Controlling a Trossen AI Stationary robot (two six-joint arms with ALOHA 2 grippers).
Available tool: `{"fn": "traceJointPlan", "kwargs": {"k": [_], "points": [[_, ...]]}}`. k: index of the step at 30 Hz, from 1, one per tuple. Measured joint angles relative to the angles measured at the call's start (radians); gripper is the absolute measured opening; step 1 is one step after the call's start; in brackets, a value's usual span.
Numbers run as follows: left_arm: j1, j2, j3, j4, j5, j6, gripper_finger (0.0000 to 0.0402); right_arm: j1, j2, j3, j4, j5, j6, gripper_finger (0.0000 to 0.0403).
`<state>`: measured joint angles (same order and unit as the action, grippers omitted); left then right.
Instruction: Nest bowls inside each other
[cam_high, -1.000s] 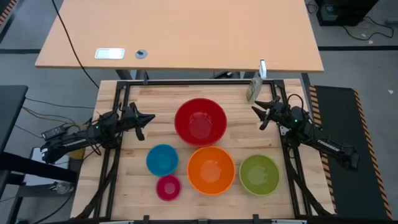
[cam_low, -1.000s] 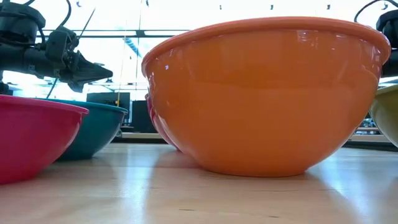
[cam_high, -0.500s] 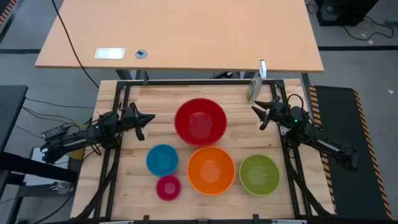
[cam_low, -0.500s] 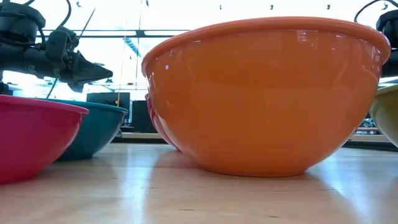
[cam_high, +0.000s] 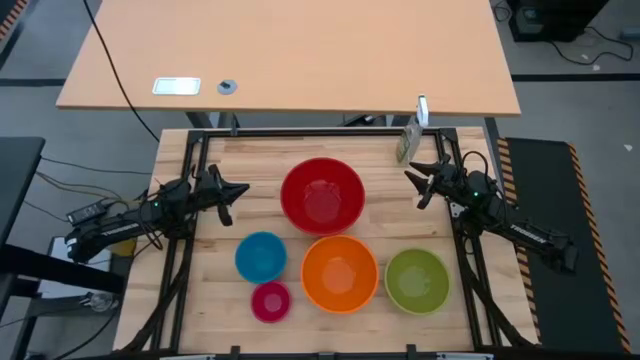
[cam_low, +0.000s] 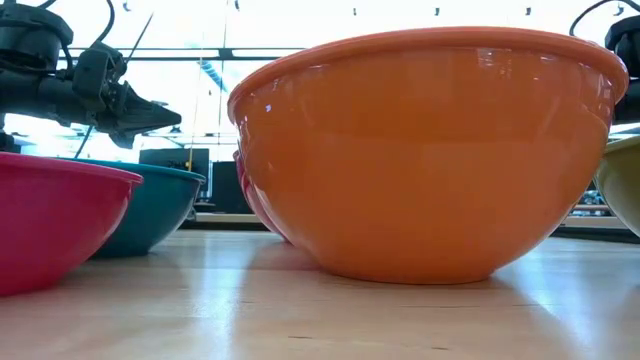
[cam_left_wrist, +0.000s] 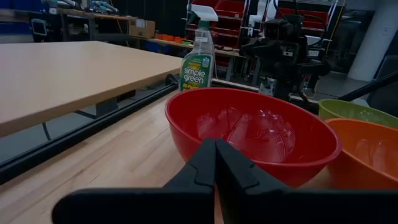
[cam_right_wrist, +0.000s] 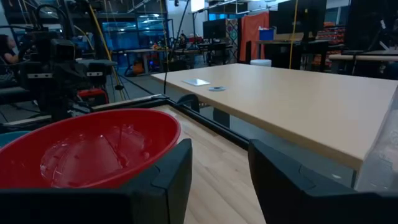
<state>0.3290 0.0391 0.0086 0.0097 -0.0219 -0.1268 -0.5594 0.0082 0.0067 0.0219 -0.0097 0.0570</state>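
We've got all 5 bowls sitting apart on the table (cam_high: 230, 160): red bowl (cam_high: 322, 195) at the back, blue bowl (cam_high: 261, 256), pink bowl (cam_high: 270, 301), orange bowl (cam_high: 339, 273) and green bowl (cam_high: 417, 280) in front. Our left pincer (cam_high: 238, 189) hangs pinched shut and empty beside the red bowl, our right pincer (cam_high: 414, 177) parted and empty opposite. The risk we see: slick, rounded rims could slip a grip, or a careless reach could knock the crowded front bowls.

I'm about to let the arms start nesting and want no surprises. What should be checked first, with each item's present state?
1. All bowls separate and upright: red bowl, orange bowl, green bowl, blue bowl, pink bowl: ok.
2. Red bowl empty: ok.
3. Right gripper open, holding nothing: ok.
4. Left gripper open for a grasp: not ok, shut.
5. Spray bottle apart from the bowls: ok.
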Motion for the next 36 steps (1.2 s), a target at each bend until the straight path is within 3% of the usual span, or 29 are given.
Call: {"fn": "traceJointPlan", "kwargs": {"k": [15, 19, 26, 30, 33, 36], "points": [[0.0, 0.0, 0.0, 0.0, 0.0, 0.0, 0.0007, 0.0, 0.0, 0.0, 0.0, 0.0, 0.0, 0.0165], [0.0, 0.0, 0.0, 0.037, -0.007, 0.085, 0.0007, 0.0, 0.0, 0.0, 0.0, 0.0, 0.0, 0.0165], [-0.006, 0.0, 0.0, 0.313, -0.064, -0.311, 0.0007, 0.0, 0.0, 0.0, 0.036, 0.0, 0.01, 0.0165], [-0.006, 0.0, 0.0, 0.437, -0.063, -0.493, 0.0007, 0.0, 0.0, 0.0, 0.135, -0.036, 0.232, 0.0165], [-0.006, 0.0, 0.0, 0.496, -0.063, -0.505, 0.0007, 0.0, 0.0, 0.0, 0.206, -0.069, 0.569, 0.0165], [-0.006, 0.0, 0.0, 0.514, -0.063, -0.506, 0.0007, 0.0, 0.0, 0.0, 0.245, -0.067, 0.73, 0.0165]]}}
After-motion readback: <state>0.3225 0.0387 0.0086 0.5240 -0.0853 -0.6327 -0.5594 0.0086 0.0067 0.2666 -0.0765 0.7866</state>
